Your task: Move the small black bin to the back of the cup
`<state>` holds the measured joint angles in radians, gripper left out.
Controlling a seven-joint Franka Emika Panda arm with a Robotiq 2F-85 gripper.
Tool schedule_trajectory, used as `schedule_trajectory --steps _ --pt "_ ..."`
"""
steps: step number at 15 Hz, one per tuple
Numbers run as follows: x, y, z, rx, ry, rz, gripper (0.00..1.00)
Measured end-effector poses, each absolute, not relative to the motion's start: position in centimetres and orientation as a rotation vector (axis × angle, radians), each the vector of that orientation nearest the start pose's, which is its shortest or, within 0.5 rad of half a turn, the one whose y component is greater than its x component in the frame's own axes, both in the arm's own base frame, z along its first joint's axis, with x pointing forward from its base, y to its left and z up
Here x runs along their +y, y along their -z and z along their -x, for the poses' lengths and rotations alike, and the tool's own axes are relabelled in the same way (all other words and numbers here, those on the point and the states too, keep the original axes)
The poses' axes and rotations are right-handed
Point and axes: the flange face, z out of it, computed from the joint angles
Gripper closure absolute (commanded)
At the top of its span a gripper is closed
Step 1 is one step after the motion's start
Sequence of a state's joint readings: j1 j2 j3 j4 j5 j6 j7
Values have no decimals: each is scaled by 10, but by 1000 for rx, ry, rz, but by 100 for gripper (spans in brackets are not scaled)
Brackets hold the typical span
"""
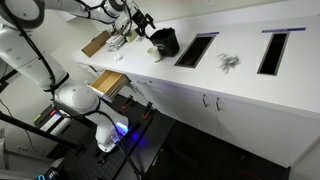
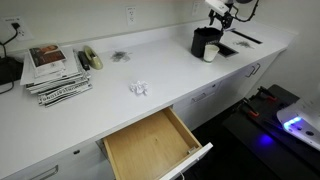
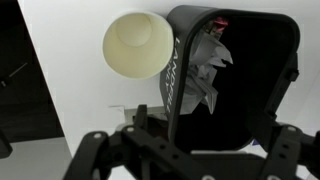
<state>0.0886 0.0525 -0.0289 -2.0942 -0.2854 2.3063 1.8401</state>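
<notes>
White countertop runs across an exterior view, with two long dark cut-outs sunk into it and a cluster of grey metal pieces between them. The small black bin stands upright just beside the nearer cut-out. My pincer hangs above the bin and a little to one side, apart from it. A drawer stands open below the counter edge.

In an exterior view that takes in a stack of magazines, the bin sits at the far end of the countertop. The cup is just beside it on the camera's side. My pincer is above both. A wad of paper lies mid-counter, above the open drawer.

Wrist view looks straight down into the bin, which holds crumpled scraps. The cup is at the bin's left wall; whether they touch I cannot tell. My pincer has its jaws spread wide and holds nothing.
</notes>
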Motion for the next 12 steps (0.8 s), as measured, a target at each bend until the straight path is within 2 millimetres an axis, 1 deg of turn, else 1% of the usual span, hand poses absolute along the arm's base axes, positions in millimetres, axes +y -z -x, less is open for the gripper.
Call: schedule_trajectory --steps 5,9,12 --pt "41 -448 -535 2164 617 2219 0" --pt "52 -469 -504 2105 736 2238 0" --pt "60 -483 -485 2079 786 2227 0"
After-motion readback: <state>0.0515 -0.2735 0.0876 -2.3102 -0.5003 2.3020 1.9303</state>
